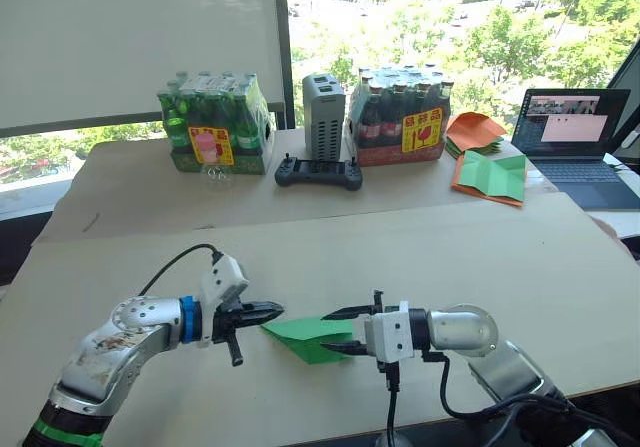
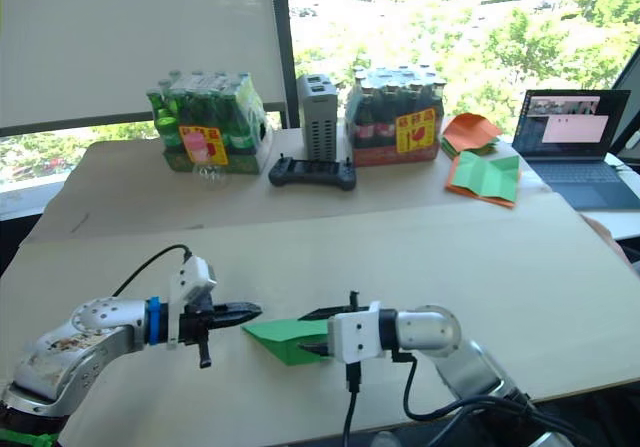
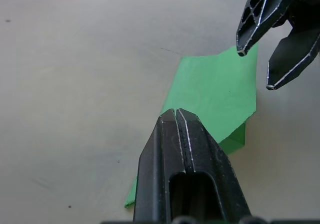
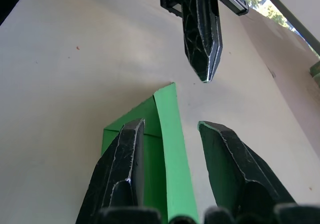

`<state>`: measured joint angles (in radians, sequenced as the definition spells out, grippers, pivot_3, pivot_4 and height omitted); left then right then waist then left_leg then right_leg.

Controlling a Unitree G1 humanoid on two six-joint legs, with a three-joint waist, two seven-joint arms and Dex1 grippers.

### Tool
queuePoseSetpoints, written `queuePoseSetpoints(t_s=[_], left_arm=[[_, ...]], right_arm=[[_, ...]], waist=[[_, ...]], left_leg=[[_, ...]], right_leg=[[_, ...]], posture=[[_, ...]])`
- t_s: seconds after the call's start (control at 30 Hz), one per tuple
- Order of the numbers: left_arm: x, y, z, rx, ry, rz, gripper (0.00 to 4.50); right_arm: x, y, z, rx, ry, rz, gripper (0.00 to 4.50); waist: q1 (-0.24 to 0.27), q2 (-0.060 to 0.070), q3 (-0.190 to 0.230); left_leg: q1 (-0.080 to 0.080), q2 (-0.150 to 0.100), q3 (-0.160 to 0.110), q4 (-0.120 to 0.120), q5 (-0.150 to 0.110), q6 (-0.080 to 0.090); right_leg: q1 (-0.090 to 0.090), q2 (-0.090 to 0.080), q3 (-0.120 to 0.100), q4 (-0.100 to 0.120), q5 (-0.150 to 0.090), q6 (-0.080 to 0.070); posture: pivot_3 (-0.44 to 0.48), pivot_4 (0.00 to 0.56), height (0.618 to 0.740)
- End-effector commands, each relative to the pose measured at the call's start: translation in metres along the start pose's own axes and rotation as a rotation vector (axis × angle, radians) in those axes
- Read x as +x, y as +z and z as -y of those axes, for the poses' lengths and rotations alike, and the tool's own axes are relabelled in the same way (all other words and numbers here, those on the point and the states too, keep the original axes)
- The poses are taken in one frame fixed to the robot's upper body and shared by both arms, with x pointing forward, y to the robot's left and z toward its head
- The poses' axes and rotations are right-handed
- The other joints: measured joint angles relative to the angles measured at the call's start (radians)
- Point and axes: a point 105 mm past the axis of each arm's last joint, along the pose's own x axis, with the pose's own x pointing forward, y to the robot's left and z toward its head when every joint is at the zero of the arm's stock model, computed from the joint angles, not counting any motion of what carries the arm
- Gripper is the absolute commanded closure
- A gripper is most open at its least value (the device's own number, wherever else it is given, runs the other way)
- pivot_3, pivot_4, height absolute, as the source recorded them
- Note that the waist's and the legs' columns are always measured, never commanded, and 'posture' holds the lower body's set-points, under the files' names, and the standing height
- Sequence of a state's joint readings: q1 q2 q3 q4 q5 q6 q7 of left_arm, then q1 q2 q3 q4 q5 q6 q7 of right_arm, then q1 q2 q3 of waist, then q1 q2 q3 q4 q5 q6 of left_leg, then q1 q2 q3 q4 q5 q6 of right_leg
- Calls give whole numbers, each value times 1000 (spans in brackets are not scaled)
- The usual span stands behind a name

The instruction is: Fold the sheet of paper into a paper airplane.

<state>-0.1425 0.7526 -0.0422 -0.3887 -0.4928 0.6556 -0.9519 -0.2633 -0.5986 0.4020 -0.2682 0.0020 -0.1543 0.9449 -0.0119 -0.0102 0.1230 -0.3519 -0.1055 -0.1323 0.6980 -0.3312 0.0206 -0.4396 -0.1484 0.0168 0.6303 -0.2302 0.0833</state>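
Note:
The sheet of paper [image 1: 300,335] lies on the light table [image 1: 500,267], folded into a bright green wedge with a raised flap [image 4: 172,134]. My left gripper [image 1: 280,309] is shut and empty. Its tip hovers just above the paper's left end [image 3: 215,88] without touching it. Facing it from the right, my right gripper [image 1: 326,330] is open. Its two fingers straddle the paper's right part: one finger [image 4: 125,154] sits over the green, and the other finger [image 4: 230,154] is beside the flap. In the right wrist view the left gripper [image 4: 204,33] points at the paper's corner.
Along the far table stand a pack of green bottles [image 1: 213,127], a grey box [image 1: 323,115], a black controller [image 1: 318,173] and a pack of dark bottles [image 1: 400,117]. To their right are an orange paper pile [image 1: 475,132], a green sheet edged by orange [image 1: 492,177] and a laptop [image 1: 575,137].

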Motion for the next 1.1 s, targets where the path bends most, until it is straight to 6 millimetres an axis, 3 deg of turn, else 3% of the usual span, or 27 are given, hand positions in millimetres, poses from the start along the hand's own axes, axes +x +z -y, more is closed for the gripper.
queuePoseSetpoints(t_s=[0.03, 0.2, 0.33, 0.5, 0.7, 0.97, 1.1], left_arm=[[3, -2, -2, 73, -25, -29, 4442], [10, -6, -10, 111, -25, -53, 4442], [16, -3, -6, 118, -59, -41, 4442], [20, -14, 4, 113, -107, -83, 4442], [21, -38, -5, 139, -68, -169, 4442], [16, -47, -11, 122, -48, -174, 4442], [15, -52, -10, 130, -50, -194, 4442]], right_arm=[[-4, 14, 8, 9, -36, 28, 2545], [-15, 39, -2, 187, 41, 96, 2545], [-20, 45, -1, 270, 53, 96, 2545], [-19, 43, 8, 291, 13, 79, 2545], [-17, 43, 9, 283, 7, 69, 2545], [-14, 34, -8, 267, 64, 32, 2545], [-13, 20, -18, 211, 91, -26, 2545]], waist=[[0, 0, 0], [4, 0, 0], [4, 0, 0], [3, 0, 0], [3, 0, 0], [4, 0, 0], [3, 0, 0]], left_leg=[[0, 0, 0, 0, 0, 0], [0, 0, -1, 0, 0, 0], [0, 0, -1, 0, 0, 0], [0, 0, 0, 0, 0, 0], [0, 0, 0, 0, 0, 0], [0, 0, 0, 0, 0, 0], [0, 0, 0, 1, 0, 0]], right_leg=[[0, 0, 0, 0, 0, 0], [0, 0, 0, -1, 0, 0], [1, 0, 0, -1, 0, 0], [0, 0, 0, -1, 0, 0], [0, 0, 0, -1, 0, 0], [1, 0, 0, 0, 0, 0], [1, 0, 0, 0, 0, 0]], posture=[[0, 150, 735], [0, 150, 735], [0, 150, 735], [0, 150, 735], [0, 150, 735], [0, 150, 735], [0, 150, 735]])
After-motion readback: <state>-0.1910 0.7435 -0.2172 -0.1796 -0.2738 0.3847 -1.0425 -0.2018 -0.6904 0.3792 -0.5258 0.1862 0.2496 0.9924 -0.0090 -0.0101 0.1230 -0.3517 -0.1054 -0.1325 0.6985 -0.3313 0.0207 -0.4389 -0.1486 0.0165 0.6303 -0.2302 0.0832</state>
